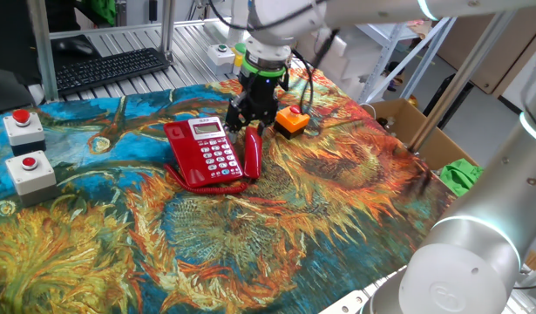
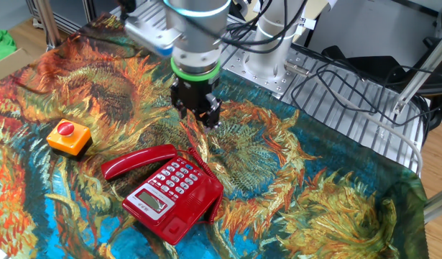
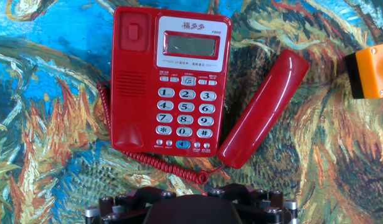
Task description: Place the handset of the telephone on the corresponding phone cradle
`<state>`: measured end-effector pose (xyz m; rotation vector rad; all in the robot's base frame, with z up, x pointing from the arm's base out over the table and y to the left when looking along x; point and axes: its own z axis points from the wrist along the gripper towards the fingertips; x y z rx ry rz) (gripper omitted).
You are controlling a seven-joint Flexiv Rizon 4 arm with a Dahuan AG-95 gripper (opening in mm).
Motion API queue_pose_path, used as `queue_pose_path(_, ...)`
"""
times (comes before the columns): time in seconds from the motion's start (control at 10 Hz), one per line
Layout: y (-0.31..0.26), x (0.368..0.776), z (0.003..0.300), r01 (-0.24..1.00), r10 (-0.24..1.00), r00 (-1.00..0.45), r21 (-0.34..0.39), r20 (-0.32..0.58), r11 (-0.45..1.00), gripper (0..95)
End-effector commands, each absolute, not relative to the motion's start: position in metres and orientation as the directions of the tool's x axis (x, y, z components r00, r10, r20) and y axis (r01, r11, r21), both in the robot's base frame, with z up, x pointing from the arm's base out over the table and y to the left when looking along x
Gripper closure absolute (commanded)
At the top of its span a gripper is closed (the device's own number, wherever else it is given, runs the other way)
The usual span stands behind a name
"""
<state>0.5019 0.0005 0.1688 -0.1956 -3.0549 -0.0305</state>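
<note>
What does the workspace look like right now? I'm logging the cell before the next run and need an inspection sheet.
Surface: table under a sunflower-print cloth.
Job's things: telephone flat, cradle empty; handset lies on the cloth beside the keypad, tilted.
Clutter: orange button box; two grey boxes with red buttons.
Grippers: gripper above the cloth, holding nothing; fingers spread wide.
Cables: coiled red cord at the phone's edge; black cables behind the table.
Surroundings: keyboard, cardboard box.

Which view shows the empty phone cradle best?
The hand view: the phone cradle is seen from above, unobstructed, along the telephone's keypad-free side. In both fixed views it is small, oblique and hard to make out.
</note>
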Motion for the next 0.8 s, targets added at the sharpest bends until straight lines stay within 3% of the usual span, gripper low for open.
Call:
queue_pose_path(0.1, 0.0004, 0.5004, 0.1692, 0.168, 0.166, -0.981, 0.016, 0.104, 0.986, 95.0)
queue_pose_path(0.8, -0.0035, 0.5042, 0.1606, 0.226, 0.228, -0.971, -0.027, 0.068, 0.974, 95.0)
